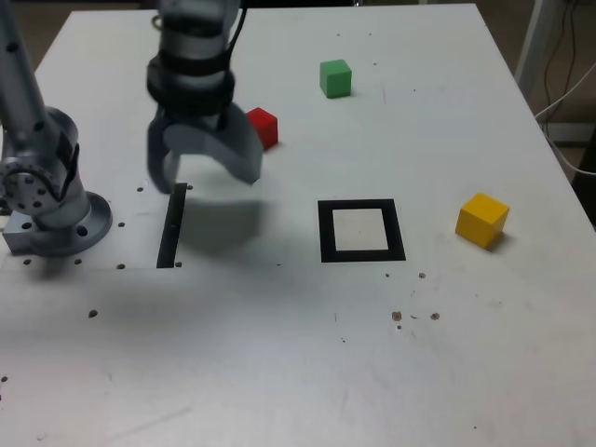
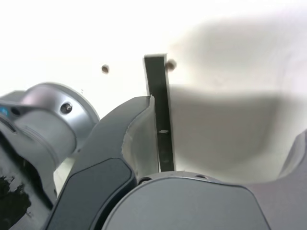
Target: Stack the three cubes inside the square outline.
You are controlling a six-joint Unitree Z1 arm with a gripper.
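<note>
**No cubes stacked yet – claw empty, all 3 still loose**

Progress as I read it: nil. The square outline (image 1: 361, 230) lay empty mid-bench, white centre bare. All 3 cubes sat singly on the bench (image 1: 279, 372), well apart from each other and from the outline. The red cube (image 1: 263, 127) was nearest my claw (image 1: 203, 169), just beyond it toward the far side in the ext. view. The green cube (image 1: 335, 78) was farther back and toward the ext. view's right. The yellow cube (image 1: 481, 220) was off to the outline's right in that view, roughly level w/ it. So 3 picks and 3 placements were left, by my judgement.

Claw was spread wide, nothing between the jaws, hanging above the bench over the thin black strip (image 1: 171, 226); the wrist cam showed that strip (image 2: 159, 120) running between the jaws, no cube in sight.

Other stuff: arm base (image 1: 51, 200) at the ext. view's left, small dark specks and screw holes scattered on the bench, cables off the far right edge. Nothing stood btwn the cubes and the outline; paths looked clear. Only caution I'd flag: the strip wasn't the target, not to be confused w/ the outline.
</note>
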